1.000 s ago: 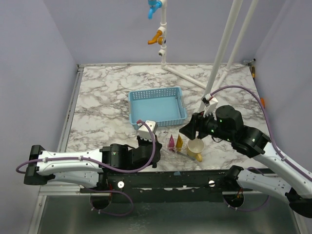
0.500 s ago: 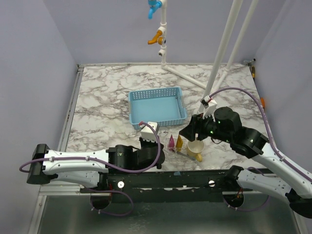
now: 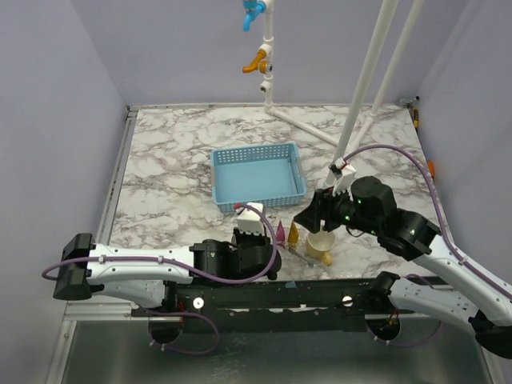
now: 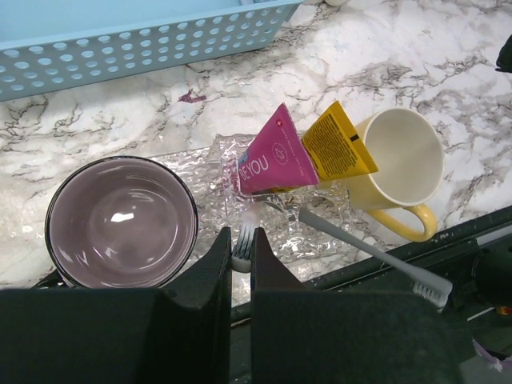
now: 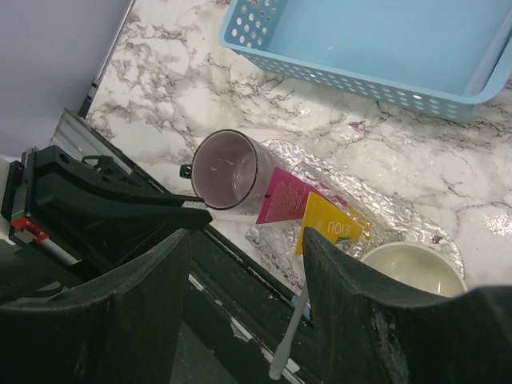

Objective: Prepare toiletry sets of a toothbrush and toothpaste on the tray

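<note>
Revealing what overhead hides, wrist view shows left tool pinching white toothbrush; right tool spread.

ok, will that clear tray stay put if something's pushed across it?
Probably not. The clear tray looks thin and crinkled, so likely light and floppy. It lies on a smooth marble tabletop, so it may well slide.

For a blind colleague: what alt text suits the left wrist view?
The left tool pinches a white toothbrush at the edge of a clear tray holding a pink toothpaste tube and a yellow tube. A purple mug sits left, a yellow mug and grey toothbrush right, a blue basket behind.
</note>
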